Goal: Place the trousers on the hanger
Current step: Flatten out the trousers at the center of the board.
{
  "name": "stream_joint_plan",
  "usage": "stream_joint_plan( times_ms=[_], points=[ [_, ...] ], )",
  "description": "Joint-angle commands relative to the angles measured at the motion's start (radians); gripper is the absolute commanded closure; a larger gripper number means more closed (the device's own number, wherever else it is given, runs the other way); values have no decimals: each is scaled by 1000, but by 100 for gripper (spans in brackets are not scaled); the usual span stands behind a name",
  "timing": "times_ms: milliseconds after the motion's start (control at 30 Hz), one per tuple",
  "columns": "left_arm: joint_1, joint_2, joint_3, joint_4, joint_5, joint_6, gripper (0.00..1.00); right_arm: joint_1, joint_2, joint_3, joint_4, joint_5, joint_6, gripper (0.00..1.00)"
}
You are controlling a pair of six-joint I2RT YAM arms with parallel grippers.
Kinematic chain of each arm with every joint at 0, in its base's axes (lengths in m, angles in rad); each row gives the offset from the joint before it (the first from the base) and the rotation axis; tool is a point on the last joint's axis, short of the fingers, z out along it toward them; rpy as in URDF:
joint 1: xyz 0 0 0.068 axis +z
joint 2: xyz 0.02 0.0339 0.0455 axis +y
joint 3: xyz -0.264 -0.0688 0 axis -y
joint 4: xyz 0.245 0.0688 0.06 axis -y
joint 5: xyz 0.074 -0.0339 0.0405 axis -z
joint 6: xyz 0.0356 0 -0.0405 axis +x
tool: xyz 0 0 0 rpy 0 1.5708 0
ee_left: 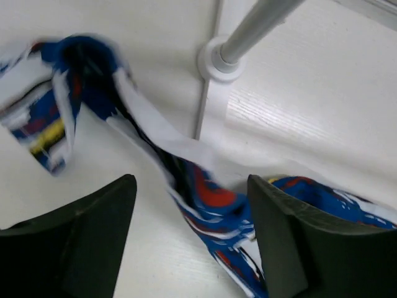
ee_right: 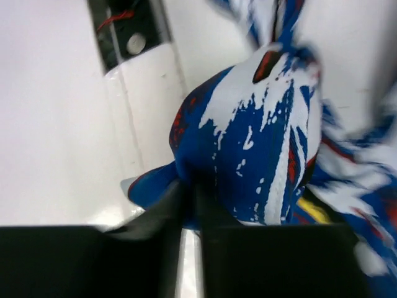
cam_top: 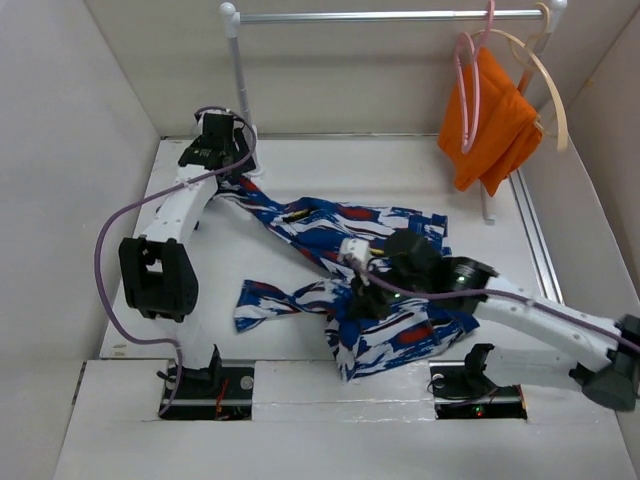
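White walled table (cam_top: 400, 170) — trousers (cam_top: 330, 225) sprawled.

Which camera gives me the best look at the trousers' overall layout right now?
Top external: the trousers lie spread across the table, one leg's end hidden behind the left arm. Left wrist shows only a twisted strip near the rail's foot; right wrist only a bunched fold, close up.

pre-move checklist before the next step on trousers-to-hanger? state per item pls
1. Grip of right gripper on the trousers: ok, jaws pinched on a fold.
2. Grip of left gripper: not ok, jaws open, cloth only lies between them.
3. Trousers laid flat: not ok, twisted and bunched on the table.
4. The hanger on the rail: ok.
5. Hanger clear of the orange cloth: cannot tell, they overlap in the top view.
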Motion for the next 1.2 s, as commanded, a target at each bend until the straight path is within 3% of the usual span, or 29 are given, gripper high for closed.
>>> stream_joint_plan(
  times_ms=[0,33,67,133,233,267,300,333,367,400,433,467,500,533,567,667,833,1033,1133,1167],
  points=[
    [-13,-34,16,-111,46,12,30,134,127,68,83,48,-11,73],
    [-13,-66,-70,-76,60,8,30,135,137,79,73,78,-17,57],
    [-43,-147,-129,-61,57,5,30,120,137,76,72,104,-17,35],
    [-66,-271,-297,-27,44,-7,31,15,79,52,102,127,-6,28],
    [-66,-431,-522,25,82,-52,32,-217,-28,-43,144,168,31,28],
    [-66,-495,-598,35,97,-73,33,-336,-62,-90,136,232,55,32],
    [-66,-496,-599,35,106,-80,33,-338,-62,-91,144,257,67,43],
    [-66,-546,-640,33,116,-83,33,-459,-82,-150,156,267,80,62],
    [-77,-568,-656,32,146,-83,33,-515,-88,-184,176,264,86,92],
    [-77,-584,-665,35,171,-80,33,-570,-88,-212,226,270,89,99],
    [-77,-603,-671,26,188,-75,33,-618,-81,-264,248,274,101,100],
    [-77,-624,-668,16,189,-72,33,-720,-73,-281,271,264,107,100],
    [-77,-631,-662,9,191,-67,33,-764,-61,-296,304,245,109,91],
    [-77,-644,-659,-2,191,-54,33,-802,-48,-304,308,259,116,76],
    [-77,-646,-657,-8,192,-47,33,-836,-24,-315,328,262,112,51],
    [-109,-641,-666,-10,186,-50,32,-942,74,-297,368,271,84,28],
    [-118,-592,-683,33,258,-83,31,-1058,280,-241,382,224,69,22],
    [-118,-553,-656,59,275,-57,31,-1020,456,-201,427,145,89,22],
    [-118,-552,-656,68,278,-47,32,-1011,507,-217,487,69,113,27],
    [-118,-557,-657,71,274,-47,32,-1011,508,-229,503,60,123,40]
  ],
)
